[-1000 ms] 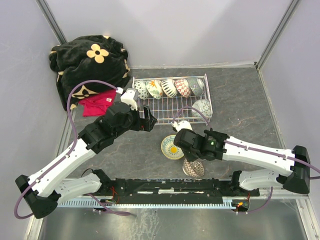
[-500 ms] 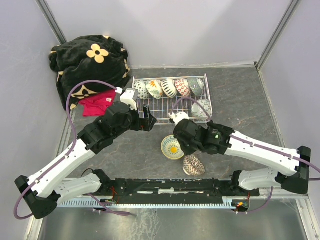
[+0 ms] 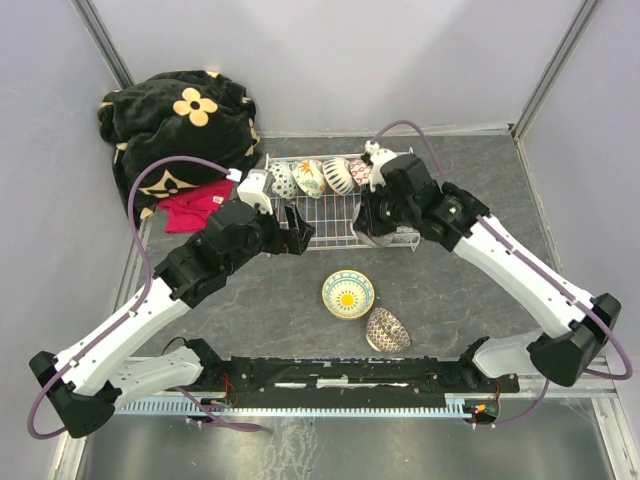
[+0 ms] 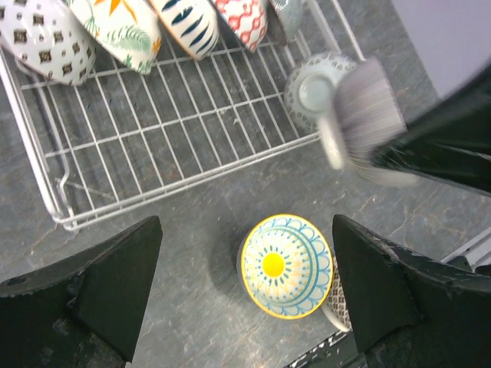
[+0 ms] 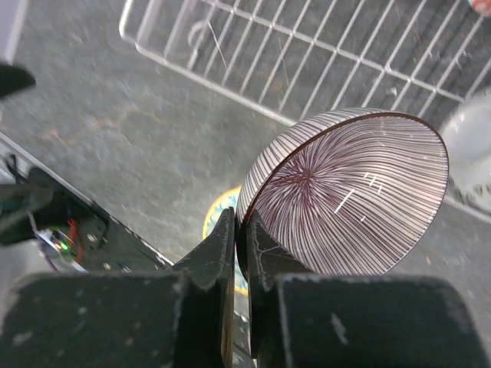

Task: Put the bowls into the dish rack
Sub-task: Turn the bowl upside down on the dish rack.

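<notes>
Right gripper: since the earlier frame you had carried it from the table in front of the dish rack up over the rack's near right part. Its jaws were pinched tight on the rim of the striped bowl.
Striped bowl: it hung on edge above the rack's near wire side, hollow towards the wrist camera. As far as the views showed, it was not yet touching the wires.
Row of bowls: five stood on edge along the rack's far side, and that was the pattern to match.
Whitish-grey bowl: it sat in the rack's near right corner, just beside your load, so it was the thing you were likeliest to knock.
Left gripper: it hovered wide apart and empty at the rack's near left corner, clear of your path.
Placement: you did best to shift left of the whitish-grey bowl, lower until the striped bowl's bottom edge settled between two floor wires, and only then let go — a rim pinch gives little hold, and a drop onto wire could have let it roll or chip.
Outside the rack: the yellow sunburst bowl and a dark patterned bowl lay on the table in front of the rack, the second farther from it.
</notes>
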